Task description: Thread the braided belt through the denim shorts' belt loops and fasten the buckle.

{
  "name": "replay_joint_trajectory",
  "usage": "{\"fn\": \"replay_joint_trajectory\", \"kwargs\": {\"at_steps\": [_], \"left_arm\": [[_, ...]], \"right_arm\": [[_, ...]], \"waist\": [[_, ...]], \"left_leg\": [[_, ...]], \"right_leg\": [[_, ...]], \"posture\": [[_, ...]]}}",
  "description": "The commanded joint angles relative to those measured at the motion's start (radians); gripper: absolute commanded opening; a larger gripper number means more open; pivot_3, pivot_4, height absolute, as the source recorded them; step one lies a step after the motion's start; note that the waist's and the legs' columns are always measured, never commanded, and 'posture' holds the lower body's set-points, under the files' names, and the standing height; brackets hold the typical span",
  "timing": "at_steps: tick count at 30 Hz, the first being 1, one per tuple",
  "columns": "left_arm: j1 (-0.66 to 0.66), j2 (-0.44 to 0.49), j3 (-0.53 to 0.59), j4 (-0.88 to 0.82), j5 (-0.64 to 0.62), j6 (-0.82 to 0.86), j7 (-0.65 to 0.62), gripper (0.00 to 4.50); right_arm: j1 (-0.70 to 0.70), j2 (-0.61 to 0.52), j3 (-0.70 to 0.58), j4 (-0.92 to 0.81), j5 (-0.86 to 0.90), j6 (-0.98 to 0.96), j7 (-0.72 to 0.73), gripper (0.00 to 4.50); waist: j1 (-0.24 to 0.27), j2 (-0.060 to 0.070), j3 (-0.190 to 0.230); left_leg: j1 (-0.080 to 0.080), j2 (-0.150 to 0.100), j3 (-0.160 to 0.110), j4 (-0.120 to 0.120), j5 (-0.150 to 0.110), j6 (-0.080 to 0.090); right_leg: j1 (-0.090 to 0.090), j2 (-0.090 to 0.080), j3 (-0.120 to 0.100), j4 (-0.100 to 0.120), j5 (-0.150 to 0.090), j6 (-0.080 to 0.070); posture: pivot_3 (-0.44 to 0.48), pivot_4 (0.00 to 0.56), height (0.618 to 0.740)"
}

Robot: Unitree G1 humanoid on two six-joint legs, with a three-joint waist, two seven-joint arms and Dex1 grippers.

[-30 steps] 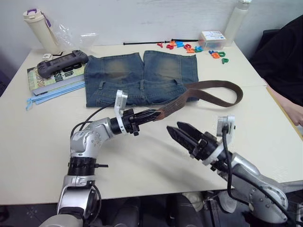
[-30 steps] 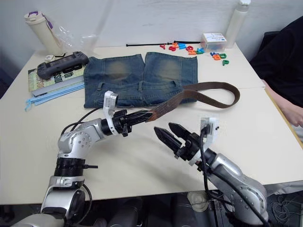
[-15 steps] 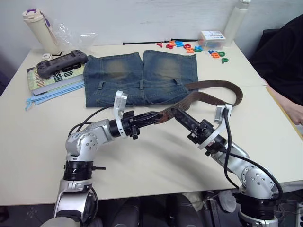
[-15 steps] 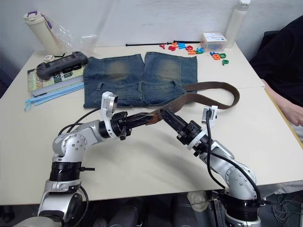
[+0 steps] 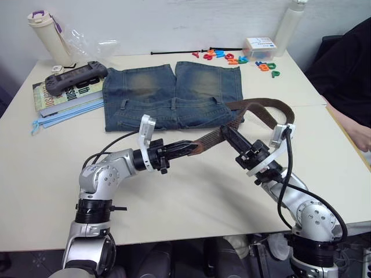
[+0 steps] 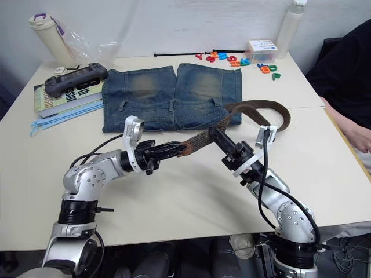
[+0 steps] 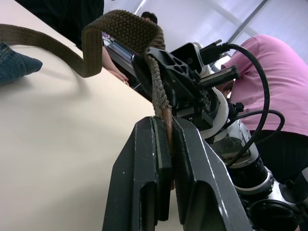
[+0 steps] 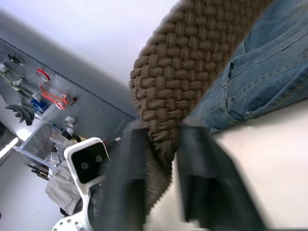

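The denim shorts (image 5: 174, 90) lie flat at the table's far middle, waistband toward me, with belt loops (image 5: 174, 105) along it. The braided belt (image 5: 207, 139) runs from the shorts' right side, loops out to the right and comes back over the table. My left gripper (image 5: 190, 147) is shut on the belt's tan end, lifted off the table; the left wrist view shows the strap between its fingers (image 7: 149, 144). My right gripper (image 5: 227, 133) is closing on the braided part a short way along, seen up close as the right gripper (image 8: 161, 139). The buckle is hidden.
A book with a black game controller (image 5: 75, 76) lies at the far left, beside a cream bottle (image 5: 49, 35). Coloured plastic letters (image 5: 232, 58), a small box (image 5: 259, 46) and a white bottle (image 5: 290, 23) stand at the far right. A person's hand (image 5: 359, 136) rests at the right edge.
My right gripper has moved a short way, open, to the belt and is closing on it next to the left gripper. The belt's stretch at my right gripper has been lifted; the loop still lies out to the right.
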Motion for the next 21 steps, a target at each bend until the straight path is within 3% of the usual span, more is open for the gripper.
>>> {"fn": "replay_joint_trajectory", "kwargs": {"at_steps": [1,5,6,9,12,16,19,21], "left_arm": [[-0.007,0.014,-0.014,-0.024,0.003,-0.02,0.001,0.0],[-0.007,0.021,-0.024,-0.021,0.022,-0.056,0.007,0.0],[-0.007,0.024,-0.028,-0.02,0.03,-0.071,0.003,0.93],[-0.011,0.044,-0.047,-0.012,0.086,-0.139,0.004,2.26],[-0.041,0.092,-0.074,0.086,0.205,-0.277,-0.017,3.27],[-0.141,0.127,-0.124,0.312,0.381,-0.556,-0.038,3.27],[-0.245,0.13,-0.221,0.552,0.641,-0.932,0.087,3.27],[-0.309,0.109,-0.235,0.685,0.716,-1.079,0.166,3.27]], "right_arm": [[-0.014,0.002,-0.017,-0.04,0.003,-0.032,-0.002,0.1],[-0.013,0.007,-0.019,-0.042,-0.011,-0.042,-0.019,0.1],[-0.012,0.011,-0.023,-0.042,-0.016,-0.049,-0.03,0.0],[-0.008,0.022,-0.038,-0.049,-0.018,-0.077,-0.061,0.0],[0.007,0.023,-0.061,-0.067,-0.024,-0.108,-0.114,0.0],[0.028,0.03,-0.075,-0.102,-0.02,-0.134,-0.186,0.0],[0.045,0.027,-0.084,-0.118,-0.016,-0.144,-0.235,0.0],[0.053,0.025,-0.092,-0.134,-0.001,-0.154,-0.252,0.0]], "waist": [[0.0,0.0,0.0],[0.0,0.0,0.0],[0.0,0.0,0.0],[0.0,0.0,0.0],[0.003,0.0,0.0],[0.005,0.0,0.0],[0.008,0.0,0.0],[0.009,0.0,0.0]], "left_leg": [[0.0,0.0,0.0,0.0,0.0,0.0],[0.0,0.0,0.0,0.0,0.0,0.0],[0.0,0.0,0.0,0.0,0.0,0.0],[0.0,0.0,0.0,0.0,0.0,0.0],[0.0,0.0,0.0,0.0,0.0,0.0],[0.0,0.0,0.001,0.0,0.0,0.0],[-0.001,-0.001,0.001,0.0,0.0,0.0],[-0.001,-0.001,0.001,0.0,0.0,0.001]], "right_leg": [[0.0,0.0,0.0,0.0,0.0,0.0],[0.0,0.0,0.0,0.0,0.0,0.0],[0.0,0.0,0.0,0.0,0.0,0.0],[0.0,0.0,0.0,0.0,0.0,0.0],[0.0,0.0,0.0,0.0,0.0,0.0],[-0.001,0.0,0.001,0.0,0.0,0.0],[-0.001,-0.001,0.0,0.0,0.0,0.0],[-0.001,-0.001,0.0,0.0,0.0,0.0]], "posture": [[0.0,0.15,0.659],[0.0,0.15,0.659],[0.0,0.15,0.659],[0.0,0.15,0.659],[0.0,0.15,0.659],[0.0,0.15,0.659],[0.0,0.15,0.659],[0.0,0.15,0.659]]}}
